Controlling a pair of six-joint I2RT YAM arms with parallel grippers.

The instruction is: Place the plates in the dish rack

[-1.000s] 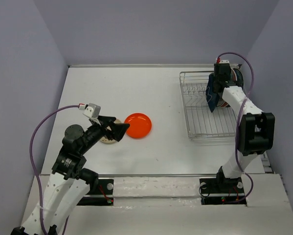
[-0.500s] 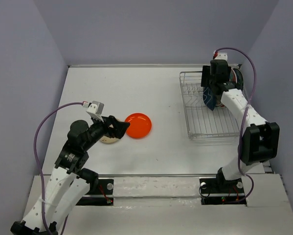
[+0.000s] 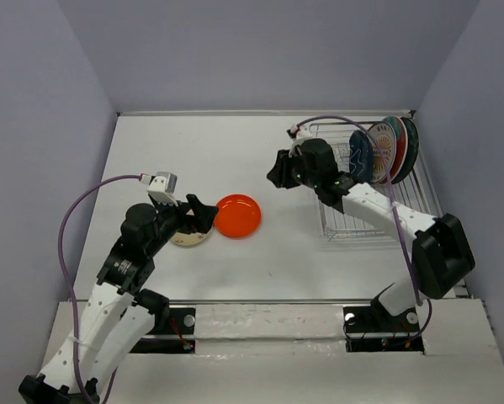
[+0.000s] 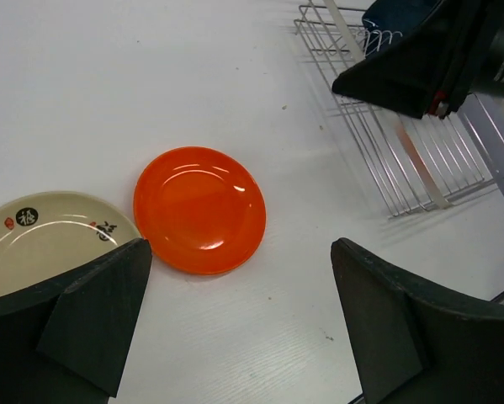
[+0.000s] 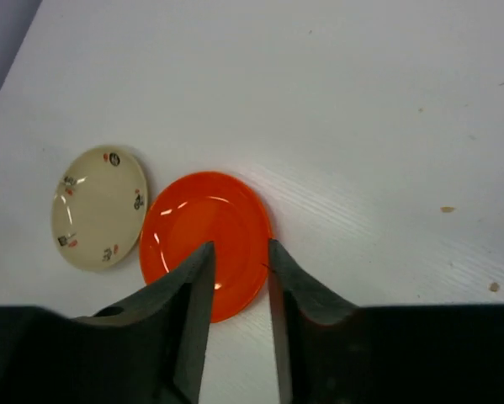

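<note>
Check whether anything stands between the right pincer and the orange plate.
Nothing visible does. Only bare table separates the right pincer from the orange plate; the cream plate and left pincer lie on its other side.

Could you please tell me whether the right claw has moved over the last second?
Yes: the right claw swung left, off the dish rack, toward the orange plate.

4 plates stand on edge at the far end of the dish rack [image 3: 365,220]: dark blue plate [image 3: 360,156], sunburst plate [image 3: 379,150], teal-and-red plate [image 3: 396,150], dark teal plate [image 3: 410,139]. The orange plate [image 3: 239,215] lies flat on the table [image 3: 201,151]. The cream plate [image 3: 187,239] sits just beside it, partly under the left gripper [image 3: 203,215]. The right gripper [image 3: 275,172] hangs just left of the rack.
</note>
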